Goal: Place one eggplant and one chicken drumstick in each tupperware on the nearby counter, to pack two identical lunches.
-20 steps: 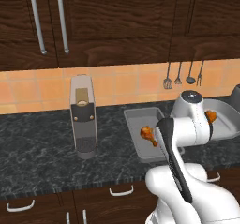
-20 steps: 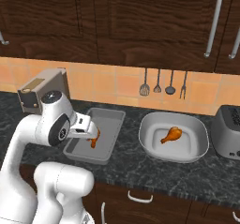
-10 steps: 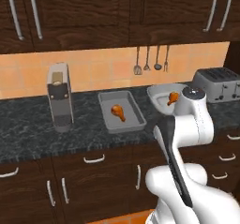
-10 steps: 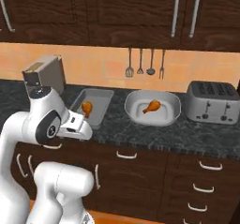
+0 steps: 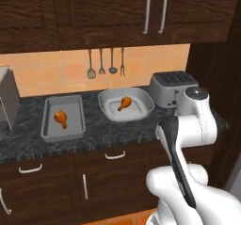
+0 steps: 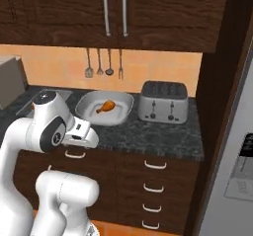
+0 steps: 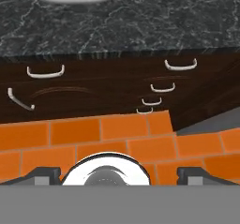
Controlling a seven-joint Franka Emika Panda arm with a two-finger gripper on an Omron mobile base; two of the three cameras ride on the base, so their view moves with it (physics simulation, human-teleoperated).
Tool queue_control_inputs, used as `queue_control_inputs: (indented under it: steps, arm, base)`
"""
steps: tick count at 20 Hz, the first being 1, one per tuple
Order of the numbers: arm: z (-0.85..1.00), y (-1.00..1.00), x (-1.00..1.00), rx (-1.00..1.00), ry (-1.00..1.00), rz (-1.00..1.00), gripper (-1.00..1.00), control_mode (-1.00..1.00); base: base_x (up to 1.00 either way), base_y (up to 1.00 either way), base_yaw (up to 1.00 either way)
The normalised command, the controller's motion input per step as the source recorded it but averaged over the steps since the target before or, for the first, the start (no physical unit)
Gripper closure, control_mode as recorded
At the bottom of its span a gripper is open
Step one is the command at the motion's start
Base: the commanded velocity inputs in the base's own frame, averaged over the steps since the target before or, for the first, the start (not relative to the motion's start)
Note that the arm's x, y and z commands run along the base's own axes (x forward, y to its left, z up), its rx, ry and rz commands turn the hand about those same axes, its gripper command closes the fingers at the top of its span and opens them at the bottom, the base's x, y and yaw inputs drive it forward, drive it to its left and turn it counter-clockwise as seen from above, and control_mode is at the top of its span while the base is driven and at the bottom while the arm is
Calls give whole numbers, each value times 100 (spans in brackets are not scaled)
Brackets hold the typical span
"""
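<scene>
While one chicken drumstick (image 5: 60,118) already lies in the grey tray (image 5: 49,132) toward the left end of the counter (image 5: 122,130) and a second drumstick (image 5: 124,103) lies in the white dish (image 5: 139,113) beside it, neither container holds an eggplant, and no eggplant can be made out on the stretch of counter on view. So I judge the meat half done and the vegetable half not yet begun. A silver toaster (image 5: 172,87) stands just right of the white dish, toward the counter's right end, and utensils (image 5: 106,63) hang on the wall behind.

The hand (image 7: 118,174) is off the counter and aimed down past its front edge at the drawers (image 7: 108,89) and the orange floor (image 7: 93,138). Its fingers are spread wide, with nothing between them.

As for handling, an eggplant of that kind is probably light, firm and fairly stiff, but its glossy skin would be slippery and its rounded body apt to roll or squirt out of a tight pinch. The best hold is likely across the thick middle, fingers square to its long axis, rather than at the tapering stem end. A moderate squeeze should do, since it will not crush easily. Each one should go down beside the drumstick, not on top, so the shallow containers hold both steadily.
</scene>
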Motion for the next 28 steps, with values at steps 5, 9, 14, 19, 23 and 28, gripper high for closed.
queue_control_inputs:
  steps: [5,9,14,19,23,28]
  arm:
    - [0,0,0,0,0,0,-100,100]
    - [0,0,0,0,0,0,-100,100]
    - [0,0,0,0,0,0,-100,100]
    - [0,0,0,0,0,0,-100,100]
    - [0,0,0,0,0,0,-100,100]
    - [0,0,0,0,0,0,-100,100]
  base:
    - [-41,-100,2]
    - [-43,-100,0]
    - [0,-100,-1]
    - [1,-100,0]
    - [9,-100,0]
    - [36,-61,0]
